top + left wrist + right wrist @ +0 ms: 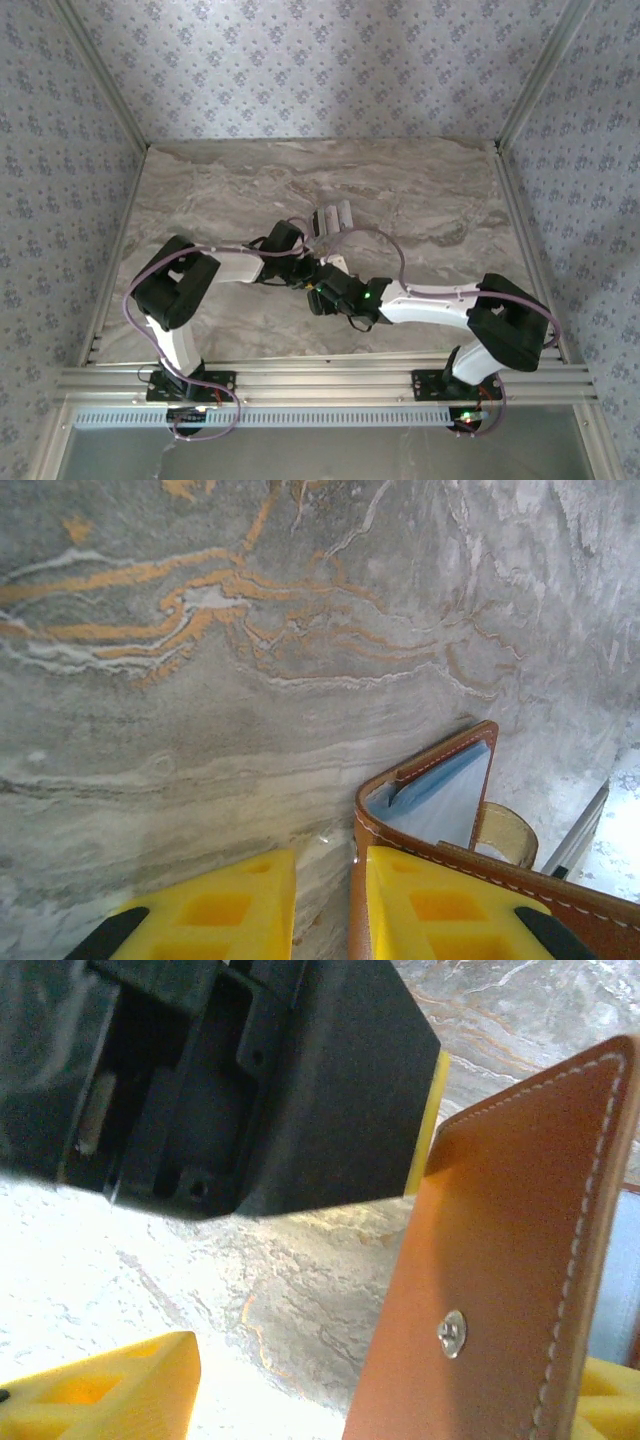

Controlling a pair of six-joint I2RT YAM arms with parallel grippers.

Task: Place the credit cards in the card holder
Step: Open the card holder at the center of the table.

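The tan-brown card holder [440, 800] stands part-open on the marble, its grey-blue pockets facing up and its clasp tab [510, 835] curling to the right. My left gripper [330, 910] is open: one leather wall lies against the right finger [450, 910], and bare table shows beside the left finger [200, 910]. My right gripper [395, 1400] is open wide, and the holder's outer flap [500, 1290] with its metal stud rises just inside the right finger [612, 1400]. The credit cards [333, 218] lie in a pale cluster just beyond both grippers [312, 278].
The left gripper's black body [250, 1080] hangs close above and ahead of the right wrist camera. A pale card edge [583, 830] shows at the right of the left wrist view. Patterned walls and metal rails [320, 380] enclose the marble table [420, 190].
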